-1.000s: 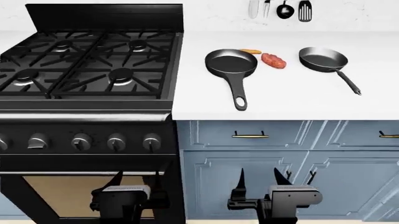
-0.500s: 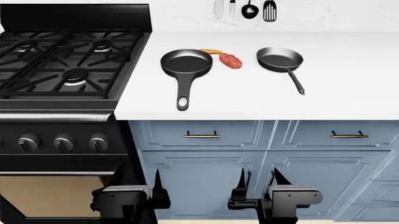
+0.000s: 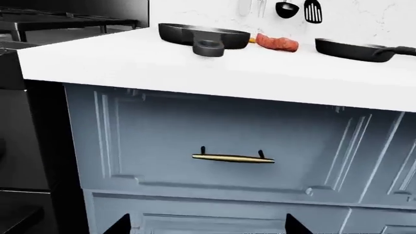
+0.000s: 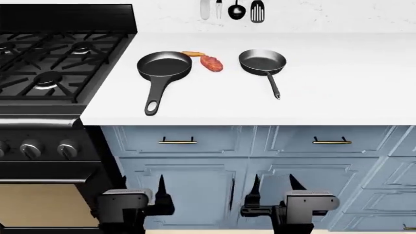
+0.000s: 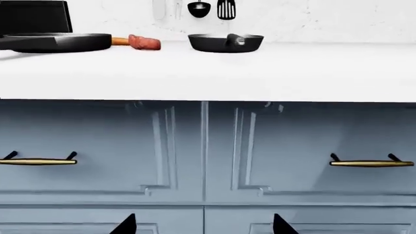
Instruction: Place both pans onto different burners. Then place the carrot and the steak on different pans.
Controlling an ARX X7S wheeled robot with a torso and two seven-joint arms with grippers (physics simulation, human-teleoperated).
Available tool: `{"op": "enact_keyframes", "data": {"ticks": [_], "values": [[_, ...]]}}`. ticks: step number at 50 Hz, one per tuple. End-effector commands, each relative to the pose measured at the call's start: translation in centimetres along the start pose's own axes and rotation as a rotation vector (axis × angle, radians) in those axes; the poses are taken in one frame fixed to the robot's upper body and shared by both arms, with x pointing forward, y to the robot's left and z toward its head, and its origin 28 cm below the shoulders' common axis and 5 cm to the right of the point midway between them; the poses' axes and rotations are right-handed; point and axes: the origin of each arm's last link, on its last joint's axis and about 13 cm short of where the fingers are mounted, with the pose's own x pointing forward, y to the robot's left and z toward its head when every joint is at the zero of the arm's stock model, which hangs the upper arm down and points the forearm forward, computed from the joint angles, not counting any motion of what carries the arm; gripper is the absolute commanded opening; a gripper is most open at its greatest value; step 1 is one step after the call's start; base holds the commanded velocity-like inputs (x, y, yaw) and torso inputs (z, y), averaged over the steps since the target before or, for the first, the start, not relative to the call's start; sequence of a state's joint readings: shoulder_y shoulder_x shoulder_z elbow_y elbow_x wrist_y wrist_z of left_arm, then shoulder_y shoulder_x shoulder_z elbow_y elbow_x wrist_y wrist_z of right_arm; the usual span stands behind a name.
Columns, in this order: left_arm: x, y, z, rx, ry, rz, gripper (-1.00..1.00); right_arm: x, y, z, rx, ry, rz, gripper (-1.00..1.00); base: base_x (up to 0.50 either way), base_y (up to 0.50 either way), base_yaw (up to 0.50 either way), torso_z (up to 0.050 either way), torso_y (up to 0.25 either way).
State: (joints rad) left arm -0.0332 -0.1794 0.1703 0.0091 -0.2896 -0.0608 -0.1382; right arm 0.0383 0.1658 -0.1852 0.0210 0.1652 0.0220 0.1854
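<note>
Glossy dark metal pans [image 4: 164, 65], smooth white countertop [image 4: 338, 92], seemingly stone.

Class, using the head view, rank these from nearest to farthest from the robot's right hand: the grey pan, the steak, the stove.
1. Grey pan: on the counter above the right hand, its handle pointing toward the robot.
2. Steak: further left, between the two pans.
3. Stove: far left, beyond the counter's edge.

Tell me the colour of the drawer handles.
Brass-gold bars on black posts; the drawer handle shows best in the left wrist view.
</note>
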Motion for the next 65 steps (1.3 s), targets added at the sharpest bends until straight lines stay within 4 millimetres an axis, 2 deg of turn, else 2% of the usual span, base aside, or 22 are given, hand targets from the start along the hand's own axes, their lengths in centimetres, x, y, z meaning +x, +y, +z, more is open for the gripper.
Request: {"op": "enact_keyframes", "data": {"ticks": [1, 8, 15, 18, 23, 65], "values": [[-0.8, 1.7, 5.3, 0.061, 0.060, -0.034, 1.00, -0.1, -1.5, 3.9, -0.093, -0.011, -0.014, 1.00, 0.00, 0.00, 0.00, 0.000, 0.000], [-2.4, 1.7, 11.2, 0.073, 0.068, -0.126, 1.00, -1.2, -2.5, 9.0, -0.197, -0.023, 0.018, 1.00, 0.00, 0.00, 0.00, 0.000, 0.000], [-2.7, 2.2, 15.1, 0.104, 0.067, -0.147, 1.00, -1.3, -4.1, 14.2, -0.216, -0.051, -0.002, 1.00, 0.00, 0.00, 0.00, 0.000, 0.000], [-2.8, 2.4, 16.7, 0.134, 0.038, -0.138, 1.00, -1.2, -4.4, 15.6, -0.244, -0.077, -0.016, 1.00, 0.00, 0.00, 0.00, 0.000, 0.000], [-2.9, 2.4, 17.7, 0.147, 0.014, -0.138, 1.00, -0.9, -4.5, 15.6, -0.228, -0.076, -0.017, 1.00, 0.13, 0.00, 0.00, 0.000, 0.000], [-3.5, 2.5, 17.7, 0.160, -0.002, -0.133, 1.00, -1.2, -4.4, 15.7, -0.240, -0.084, -0.016, 1.00, 0.50, 0.00, 0.00, 0.000, 0.000]]}}
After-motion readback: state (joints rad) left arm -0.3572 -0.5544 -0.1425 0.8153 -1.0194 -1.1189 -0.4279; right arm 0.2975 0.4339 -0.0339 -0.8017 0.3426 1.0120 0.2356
